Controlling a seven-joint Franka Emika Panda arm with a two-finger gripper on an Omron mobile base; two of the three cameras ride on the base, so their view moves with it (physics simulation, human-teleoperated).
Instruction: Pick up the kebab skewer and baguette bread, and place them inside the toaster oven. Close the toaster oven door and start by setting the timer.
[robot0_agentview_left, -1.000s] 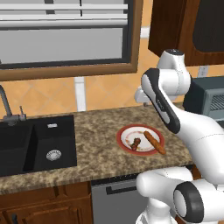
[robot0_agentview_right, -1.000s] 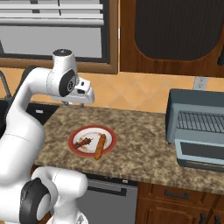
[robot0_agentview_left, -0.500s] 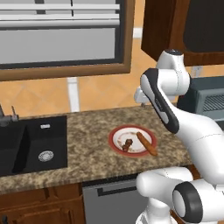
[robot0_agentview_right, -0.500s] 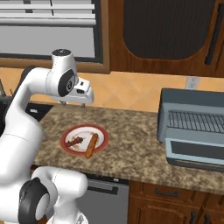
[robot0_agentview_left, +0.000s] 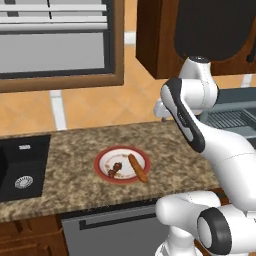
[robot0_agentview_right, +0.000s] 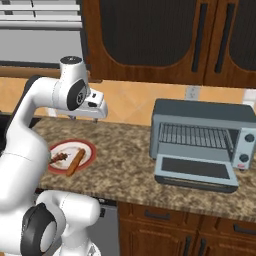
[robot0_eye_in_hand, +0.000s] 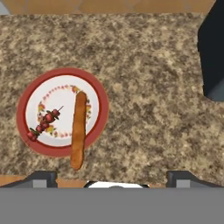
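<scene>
On the left of the worktop the red-rimmed plate carries the kebab skewer with the baguette bread just beside it, one end of the loaf overhanging the rim, so the first pick-up is judged not yet begun. Above the worktop the pincer hangs high with its jaws spread wide and nothing between them; the next move calls for lowering over the plate and aligning across the thin skewer. At the right the toaster oven stands with the toaster oven door folded down, rack clear.

Red-rimmed floral plate, orange-brown baguette bread
</scene>
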